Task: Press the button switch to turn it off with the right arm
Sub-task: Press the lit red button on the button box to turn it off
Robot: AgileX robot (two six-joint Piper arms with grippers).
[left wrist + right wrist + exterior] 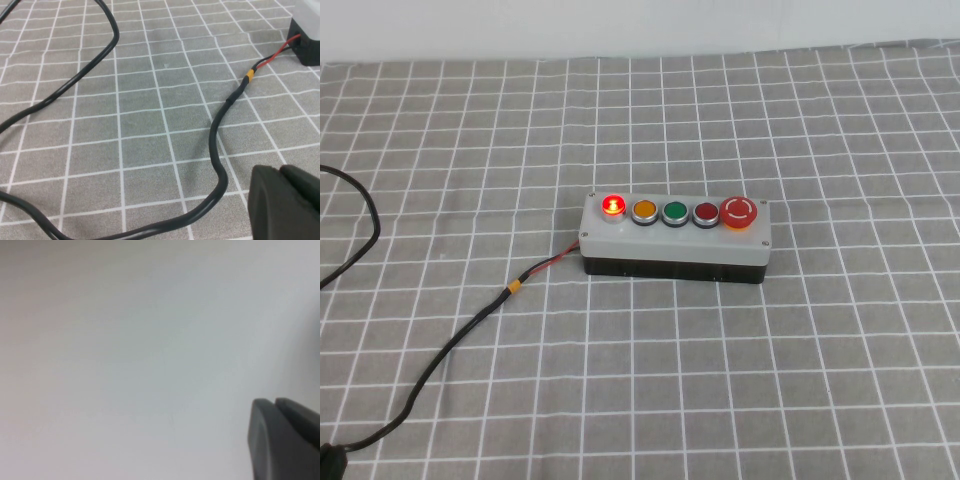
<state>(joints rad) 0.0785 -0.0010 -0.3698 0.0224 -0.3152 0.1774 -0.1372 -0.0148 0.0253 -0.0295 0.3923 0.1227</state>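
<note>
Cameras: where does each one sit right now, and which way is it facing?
High view: raised on the robot's side, angled down at the button box on the checked cloth; only the left gripper's tip shows, at the bottom left corner.
Left wrist view: on the left arm, low over the cloth, facing the black cable and the box's corner; left gripper shows, shut.
Right wrist view: on the right arm, facing a blank pale surface; right gripper shows, shut.
Shared: high and left wrist views both show the cable's yellow band and the box.

switch box (675, 245) at table (820, 380) centre, cable (513, 288) to its left
</note>
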